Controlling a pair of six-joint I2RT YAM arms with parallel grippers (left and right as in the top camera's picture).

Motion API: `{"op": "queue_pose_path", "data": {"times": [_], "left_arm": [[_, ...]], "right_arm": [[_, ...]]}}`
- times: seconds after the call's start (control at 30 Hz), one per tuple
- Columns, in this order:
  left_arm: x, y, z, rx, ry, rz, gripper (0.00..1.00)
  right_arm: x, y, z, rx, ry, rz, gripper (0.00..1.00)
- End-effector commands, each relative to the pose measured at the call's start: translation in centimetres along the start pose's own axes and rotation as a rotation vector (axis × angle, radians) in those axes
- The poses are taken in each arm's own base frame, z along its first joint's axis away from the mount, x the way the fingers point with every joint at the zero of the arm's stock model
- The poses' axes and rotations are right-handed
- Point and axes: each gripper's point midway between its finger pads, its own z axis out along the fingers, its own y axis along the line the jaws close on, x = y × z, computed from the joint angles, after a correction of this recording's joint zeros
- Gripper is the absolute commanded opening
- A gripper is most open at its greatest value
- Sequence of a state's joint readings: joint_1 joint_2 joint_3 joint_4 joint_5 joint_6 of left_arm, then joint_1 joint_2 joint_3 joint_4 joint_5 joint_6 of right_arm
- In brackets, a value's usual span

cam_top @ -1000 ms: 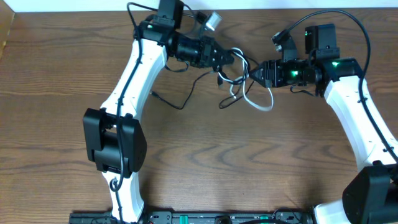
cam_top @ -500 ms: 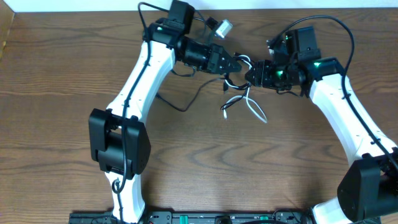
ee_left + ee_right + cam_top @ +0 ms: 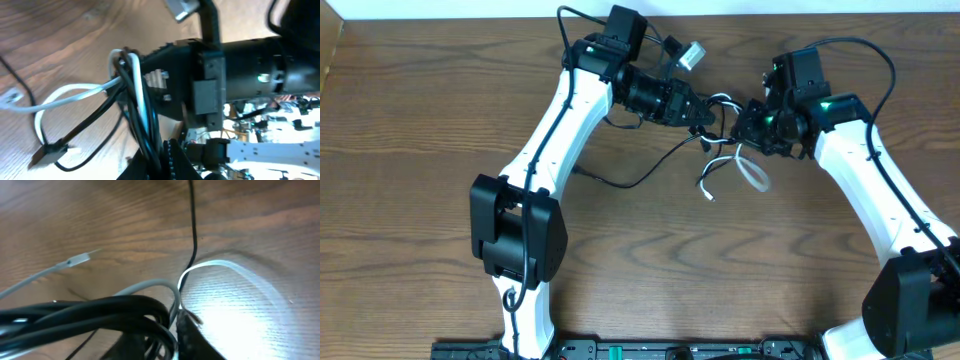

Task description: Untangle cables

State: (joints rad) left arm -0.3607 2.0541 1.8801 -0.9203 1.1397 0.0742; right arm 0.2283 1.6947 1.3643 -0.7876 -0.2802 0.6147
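Cables (image 3: 721, 104) are seen bunched in a knot near the far edge of the tabletop (image 3: 420, 220), a little right of its middle, directly between the two grippers. Left gripper (image 3: 706, 110) is noted at the left side of the knot, jaws fully closed. In the left wrist view a bundle of black and white strands is seen running down into its fingers (image 3: 172, 157), so the cables are recorded as clamped there.

Right gripper (image 3: 741, 121) is set against the right side of the knot, close to the left one. In the left wrist view the strands are looped over its nose, but whether its jaws are pinched on them or stand narrowly apart cannot be told. The right wrist view is filled at the lower left by blurred black strands close to the lens, and the jaw gap is hidden.

White cable (image 3: 756, 176) is seen leaving the knot toward the near edge in a flat loop, with a free end lying on the wood just left of that loop. A small white plug (image 3: 10, 98) is visible on the wood at the left border of the left wrist view.

Black cable (image 3: 640, 182) is trailed from the knot toward the left edge in a shallow curve, ending just beside the white link of the left arm. In the right wrist view a single black strand is seen running down from the top border to meet the white loop
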Motion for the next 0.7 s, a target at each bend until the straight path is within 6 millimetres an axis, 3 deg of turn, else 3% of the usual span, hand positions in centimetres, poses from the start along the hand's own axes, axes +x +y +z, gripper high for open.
{"op": "queue_pose_path", "data": {"times": [0.0, 0.27, 0.4, 0.53, 0.6, 0.67], "left_arm": [[-0.8, 1.7, -1.4, -0.137, -0.036, -0.074, 0.08], [-0.5, 6.4, -2.5, -0.433, -0.07, -0.224, 0.07], [-0.6, 6.9, -2.8, -0.466, -0.09, -0.282, 0.08], [-1.4, 6.9, -2.9, -0.454, -0.154, -0.411, 0.08], [-2.5, 7.1, -3.0, -0.449, -0.212, -0.468, 0.07], [-3.5, 7.5, -3.4, -0.466, -0.275, -0.518, 0.08]], "right_arm": [[-0.8, -4.2, 0.1, 0.152, -0.033, 0.016, 0.02], [-0.2, -1.6, -0.6, -0.023, 0.025, -0.182, 0.01], [-0.2, 0.4, -2.3, -0.209, 0.036, -0.293, 0.04], [-0.1, 2.8, -4.6, -0.397, 0.014, -0.417, 0.3], [-0.3, 3.7, -5.6, -0.437, -0.011, -0.443, 0.51], [-0.4, 4.3, -6.2, -0.458, -0.031, -0.458, 0.57]]}}
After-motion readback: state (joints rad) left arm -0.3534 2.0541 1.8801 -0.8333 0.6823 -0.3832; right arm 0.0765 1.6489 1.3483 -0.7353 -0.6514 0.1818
